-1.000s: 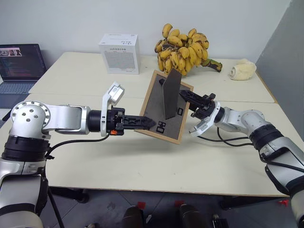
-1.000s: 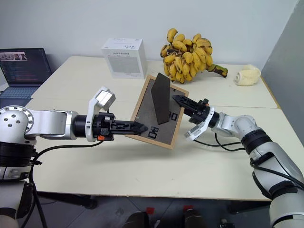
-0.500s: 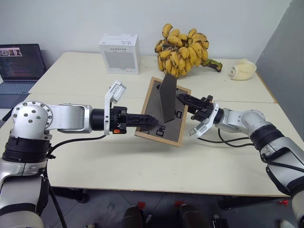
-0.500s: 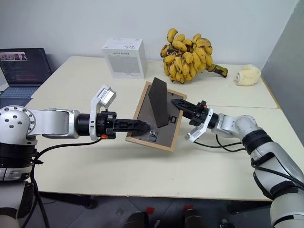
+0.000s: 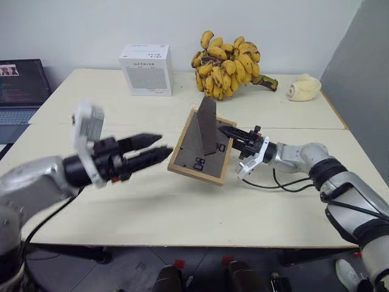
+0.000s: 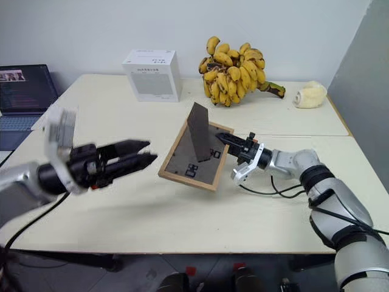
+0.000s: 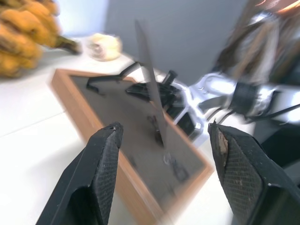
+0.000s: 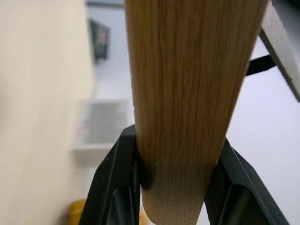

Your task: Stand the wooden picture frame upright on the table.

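Left hand (image 5: 159, 148) released; wrist view shows right hand (image 8: 176, 176) clamping frame (image 5: 200, 149).

Pale wall (image 5: 91, 24), grey partition (image 5: 358, 67)

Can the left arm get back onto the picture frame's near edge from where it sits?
Probably yes. The left gripper hangs open just off the picture frame, and only bare table lies between them. The right gripper is clamped on the opposite edge, so that near side is free.
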`<control>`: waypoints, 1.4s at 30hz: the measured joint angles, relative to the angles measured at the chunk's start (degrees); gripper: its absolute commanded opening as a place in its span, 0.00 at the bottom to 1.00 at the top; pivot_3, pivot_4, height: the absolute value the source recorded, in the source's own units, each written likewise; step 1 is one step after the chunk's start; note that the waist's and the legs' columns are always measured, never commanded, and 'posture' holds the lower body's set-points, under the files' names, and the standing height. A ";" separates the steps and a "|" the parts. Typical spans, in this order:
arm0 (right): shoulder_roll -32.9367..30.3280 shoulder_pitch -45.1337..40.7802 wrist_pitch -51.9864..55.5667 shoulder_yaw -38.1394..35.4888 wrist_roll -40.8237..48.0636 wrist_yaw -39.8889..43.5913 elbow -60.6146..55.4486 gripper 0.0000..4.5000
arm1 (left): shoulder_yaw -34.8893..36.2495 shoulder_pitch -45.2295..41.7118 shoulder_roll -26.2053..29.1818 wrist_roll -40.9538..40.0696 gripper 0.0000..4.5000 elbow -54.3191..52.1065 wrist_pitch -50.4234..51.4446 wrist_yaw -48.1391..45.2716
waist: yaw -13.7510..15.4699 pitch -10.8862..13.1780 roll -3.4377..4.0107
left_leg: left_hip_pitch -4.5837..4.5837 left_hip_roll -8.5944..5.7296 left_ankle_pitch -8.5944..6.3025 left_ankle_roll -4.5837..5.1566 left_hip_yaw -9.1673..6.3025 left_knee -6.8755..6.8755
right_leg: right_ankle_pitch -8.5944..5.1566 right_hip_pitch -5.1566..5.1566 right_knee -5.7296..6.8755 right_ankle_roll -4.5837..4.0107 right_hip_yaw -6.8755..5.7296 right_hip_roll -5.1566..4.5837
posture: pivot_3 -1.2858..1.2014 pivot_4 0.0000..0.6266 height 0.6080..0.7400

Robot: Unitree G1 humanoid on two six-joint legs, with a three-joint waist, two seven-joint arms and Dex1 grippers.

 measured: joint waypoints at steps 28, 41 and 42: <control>22.78 8.81 58.72 -36.47 79.34 113.38 -11.10 0.29 | 15.25 29.93 -7.89 7.35 0.69 -15.70 -13.14 7.59 | 0.27 0.27 0.24 | 0.83 0.21 -0.04 -0.03 -0.31 -0.72 | -0.35 0.60 -0.10 -0.53 -0.45 0.17 | 0.52 0.24 1.00; 26.43 12.08 62.33 -35.09 78.03 113.68 -11.78 0.29 | 18.38 35.30 -4.49 3.07 0.69 -15.70 -13.17 7.30 | -0.06 0.31 0.23 | 0.83 0.22 -0.06 -0.05 0.03 -0.78 | -0.44 0.45 -0.17 -0.42 -0.14 0.17 | 0.52 0.24 1.00; 26.54 12.09 62.22 -34.89 77.88 113.76 -11.41 0.29 | 18.89 36.27 -4.47 3.10 0.69 -15.82 -13.17 7.10 | -0.06 0.31 0.22 | 0.83 0.22 -0.06 -0.05 0.04 -0.78 | -0.44 0.45 -0.18 -0.42 -0.14 0.17 | 0.52 0.24 1.00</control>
